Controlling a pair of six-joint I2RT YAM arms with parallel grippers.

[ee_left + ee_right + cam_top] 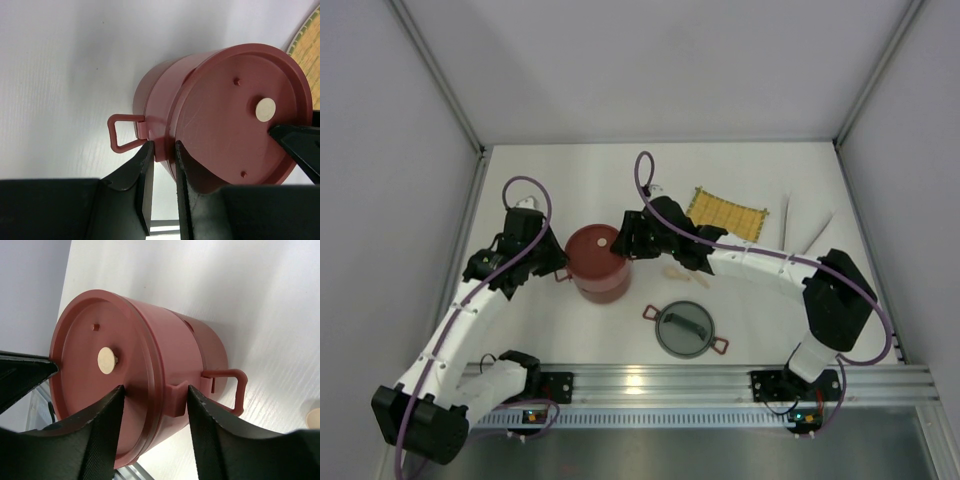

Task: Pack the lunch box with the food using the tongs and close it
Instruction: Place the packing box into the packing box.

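Nearest the arm bases, the grey domed lid (686, 330) lies alone on the white table (570, 180), with 2 small red handles at its sides. Just beyond it, to the left, the lunch box (592, 258) stands upright, its 2 dark-red tiers stacked and a flat red lid (80, 340) with a cream knob (265, 109) on top. The left gripper (163, 147) meets the box's left side beside a side handle (120, 132), fingers nearly together; they pinch part of the box. The right gripper (155, 392) stands spread, straddling the top lid's rim on the opposite side. A cream spoon-shaped piece (675, 272) lies near the box's right. Farther back lie the yellow woven mat (725, 212) and, right of it, the tongs (787, 220), well apart from the box.
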